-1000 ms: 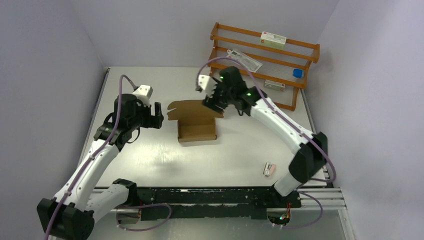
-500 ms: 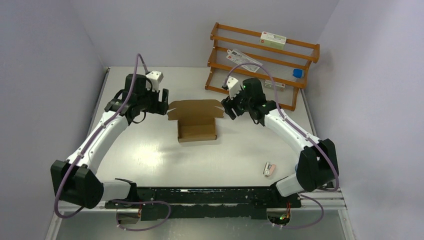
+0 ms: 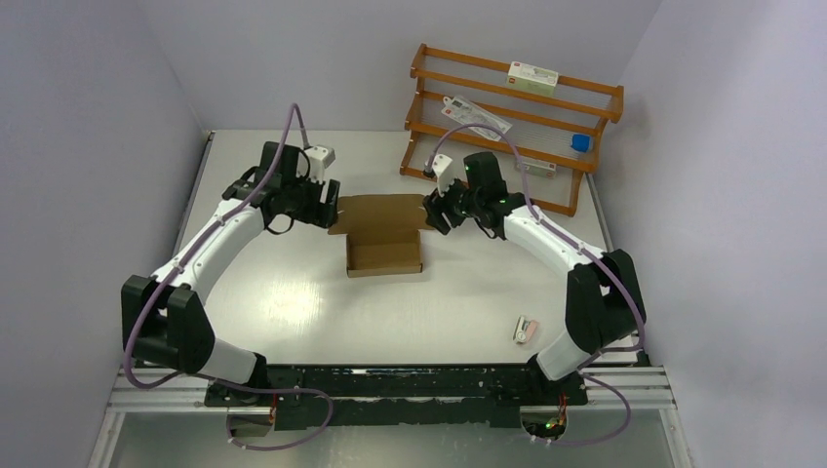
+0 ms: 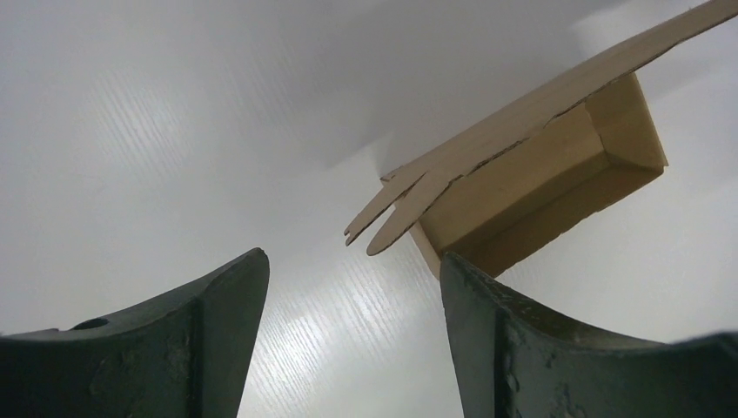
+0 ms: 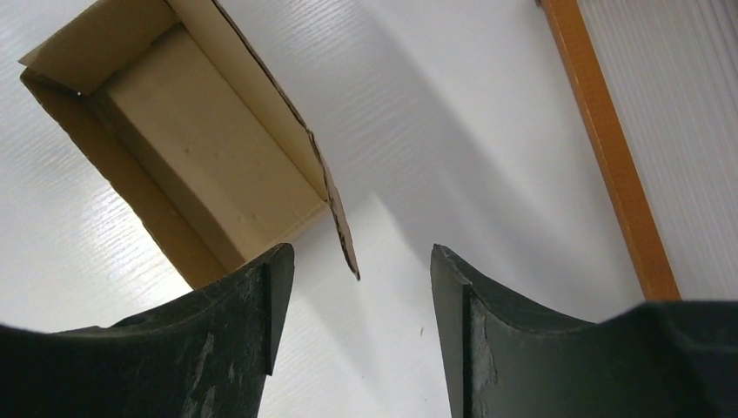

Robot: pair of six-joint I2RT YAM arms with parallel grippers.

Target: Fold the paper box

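At either end of the open lid, one gripper each.

Left gripper [image 4: 352, 287]: jaws spread, nothing between them. The lid's left tabs [image 4: 400, 205] lie just ahead of the fingertips, apart from them.

Right gripper [image 5: 361, 279]: jaws spread, nothing clasped. The lid's right corner [image 5: 338, 228] reaches the mouth of the jaws; contact cannot be told.

Paper box [image 3: 385, 255]: brown cardboard, tray already formed, mid-table [image 3: 293, 292]. Lid flap [image 3: 380, 209] lies out behind the tray, unclosed.

Step in hand, by judgement: lining up on the lid ends before closing.

Next move likely calls for both grippers to take or push the lid evenly, swing it forward over the tray, then tuck the tabs.

Wooden rack [image 3: 468, 58]: far right, well apart.
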